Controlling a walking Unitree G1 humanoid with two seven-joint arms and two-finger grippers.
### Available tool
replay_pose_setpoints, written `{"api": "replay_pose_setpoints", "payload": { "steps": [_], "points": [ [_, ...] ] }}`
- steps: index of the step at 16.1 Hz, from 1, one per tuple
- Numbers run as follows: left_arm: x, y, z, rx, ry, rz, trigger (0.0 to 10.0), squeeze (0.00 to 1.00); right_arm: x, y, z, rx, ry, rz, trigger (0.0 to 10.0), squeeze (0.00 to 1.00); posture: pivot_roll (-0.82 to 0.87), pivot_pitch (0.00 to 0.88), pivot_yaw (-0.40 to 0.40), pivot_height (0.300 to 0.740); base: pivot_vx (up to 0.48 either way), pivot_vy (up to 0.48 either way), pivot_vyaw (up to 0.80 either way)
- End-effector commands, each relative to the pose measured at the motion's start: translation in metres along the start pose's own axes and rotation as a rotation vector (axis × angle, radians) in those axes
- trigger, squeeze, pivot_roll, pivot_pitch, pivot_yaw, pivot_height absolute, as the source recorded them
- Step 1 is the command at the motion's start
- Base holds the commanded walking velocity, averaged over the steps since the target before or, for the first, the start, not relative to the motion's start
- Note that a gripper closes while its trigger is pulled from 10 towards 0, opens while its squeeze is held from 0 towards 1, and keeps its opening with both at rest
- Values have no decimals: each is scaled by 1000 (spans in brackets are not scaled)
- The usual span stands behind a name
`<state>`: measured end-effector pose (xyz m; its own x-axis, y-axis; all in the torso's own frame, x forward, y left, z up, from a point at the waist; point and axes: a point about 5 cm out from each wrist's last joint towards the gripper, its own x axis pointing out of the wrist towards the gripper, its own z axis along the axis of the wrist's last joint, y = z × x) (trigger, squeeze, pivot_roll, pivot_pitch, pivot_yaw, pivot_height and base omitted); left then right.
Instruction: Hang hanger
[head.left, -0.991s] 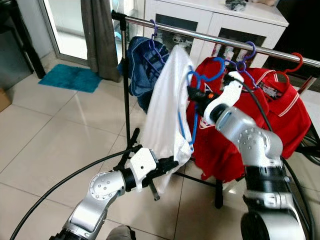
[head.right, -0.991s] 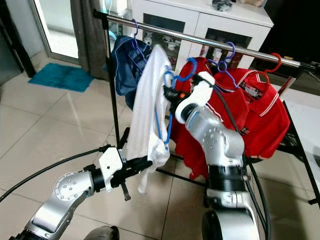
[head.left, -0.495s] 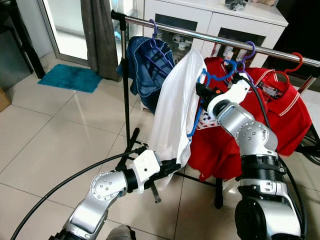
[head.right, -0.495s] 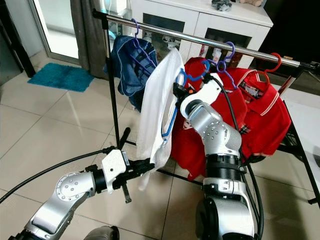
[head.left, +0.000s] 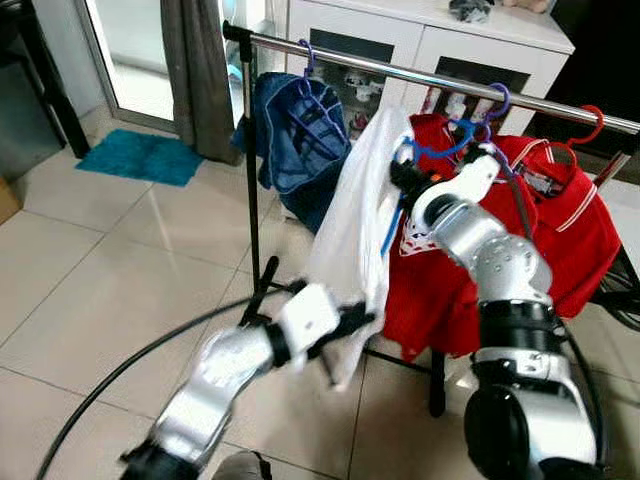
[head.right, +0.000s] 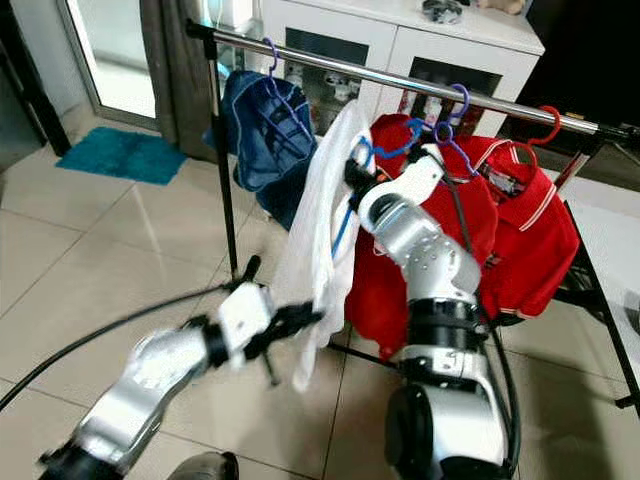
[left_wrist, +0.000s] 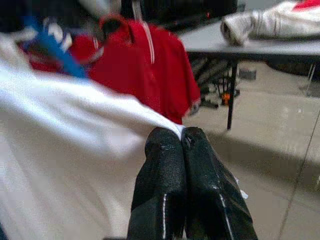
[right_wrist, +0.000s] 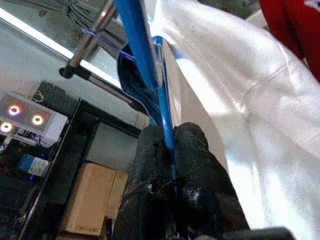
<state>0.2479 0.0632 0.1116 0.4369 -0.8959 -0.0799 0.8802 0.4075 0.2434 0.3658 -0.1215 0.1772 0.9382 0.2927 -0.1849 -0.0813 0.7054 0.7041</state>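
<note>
The blue hanger (head.left: 432, 152), with a white shirt (head.left: 357, 235) draped on it, sits just under the clothes rail (head.left: 420, 75), between a dark blue garment (head.left: 298, 140) and the red shirts (head.left: 520, 215). Its hook points up toward the rail, seemingly not yet over the bar, though blur keeps me from being sure. The hanger's long axis runs steeply downward, across the rail's direction, so that the shirt falls steeply toward the floor.

The right tool (right_wrist: 167, 145) is clamped on a thin blue bar of the hanger, its fingers (right_wrist: 192, 150) pressed together on either side of it. Being high and close beneath the rail, this arm is the one placed to finish the job: the rail lies up and slightly ahead of it, so the hook likely needs a short lift and then a drop over the bar.

The left tool (left_wrist: 172, 147) is low down, its fingers closed together and pinching the shirt's lower hem, holding the cloth out from the rack.

Compared with a second ago, the right arm has kept the hanger at about the same height, just below the rail, and the left arm has swung forward, now smeared by motion.
</note>
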Motion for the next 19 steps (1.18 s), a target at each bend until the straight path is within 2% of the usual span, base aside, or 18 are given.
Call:
{"api": "replay_pose_setpoints", "payload": {
  "steps": [1, 2, 5, 7, 8, 9, 10, 11, 12, 15, 19],
  "points": [
    [5, 2, 4, 0, -14, 2, 0, 0, -3, 1, 2, -40, -13, -2, 10000, 0, 106, 21, -97, 740, 0, 0, 0],
    [13, 9, 16, 14, -54, 15, 0, 0, -5, 1, -7, -102, 16, -6, 10000, 0, 104, 19, -90, 740, 0, 0, 0],
    [17, 22, 35, 61, -87, 13, 0, 0, -12, -7, -19, -183, 60, -25, 10000, 0, 101, 15, -80, 740, 0, 0, 0],
    [18, 26, 41, 74, -94, 15, 0, 0, -16, -12, -20, -182, 71, -34, 10000, 0, 104, 14, -80, 740, 0, 0, 0],
    [18, 27, 39, 75, -73, 14, 0, 0, -17, -13, -20, -181, 73, -30, 10000, 0, 104, 14, -80, 740, 0, 0, 0],
    [17, 25, 25, 65, 10, -5, 0, 0, -18, -11, -19, -178, 71, -20, 10000, 0, 105, 12, -79, 740, 0, 0, 0],
    [12, 19, 5, 88, 134, -47, 0, 0, -19, -8, -14, -180, 59, -7, 10000, 0, 102, 10, -76, 740, 0, 0, 0],
    [7, 14, -6, 92, 183, -62, 0, 0, -19, -6, -10, -181, 45, 5, 10000, 0, 102, 10, -76, 740, 0, 0, 0],
    [2, 12, -9, 67, 193, -49, 0, 0, -21, -5, -4, -190, 31, 12, 10000, 0, 98, 8, -74, 740, 0, 0, 0],
    [-5, 14, -12, 64, 209, -10, 0, 0, -23, -6, 2, -213, 19, 16, 10000, 0, 98, 8, -74, 740, 0, 0, 0],
    [-3, 18, -3, 45, 157, 19, 0, 0, -24, -5, -2, -220, 34, 32, 10000, 0, 103, 9, -79, 740, 0, 0, 0]
  ]
}}
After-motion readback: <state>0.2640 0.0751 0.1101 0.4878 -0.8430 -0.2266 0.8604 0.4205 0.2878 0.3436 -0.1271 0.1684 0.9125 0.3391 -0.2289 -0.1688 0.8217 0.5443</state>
